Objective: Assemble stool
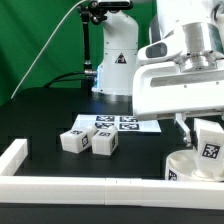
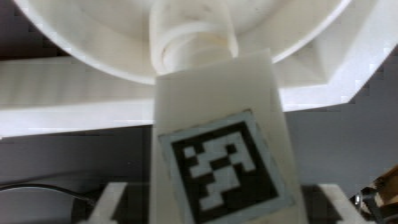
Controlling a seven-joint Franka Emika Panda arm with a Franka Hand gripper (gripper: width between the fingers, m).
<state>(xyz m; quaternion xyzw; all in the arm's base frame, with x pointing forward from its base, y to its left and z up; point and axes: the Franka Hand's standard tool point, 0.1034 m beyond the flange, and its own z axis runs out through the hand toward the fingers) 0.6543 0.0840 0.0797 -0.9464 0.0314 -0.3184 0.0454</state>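
A white stool leg (image 1: pixel 207 141) with a marker tag stands upright on the round white seat (image 1: pixel 192 166) at the exterior view's right. In the wrist view the leg (image 2: pixel 217 140) runs from between my fingers to a socket in the seat (image 2: pixel 98 50). My gripper (image 1: pixel 205 133) straddles the leg. In the wrist view my gripper (image 2: pixel 221 203) is closed on the leg. Two loose legs (image 1: pixel 75 140) (image 1: pixel 104 144) lie side by side at the table's middle.
The marker board (image 1: pixel 116 123) lies behind the loose legs. A white border rail (image 1: pixel 90 190) runs along the front, with a side piece (image 1: pixel 12 160) at the exterior view's left. The seat sits close to the rail (image 2: pixel 71 100). The robot's base (image 1: pixel 112 60) stands at the back.
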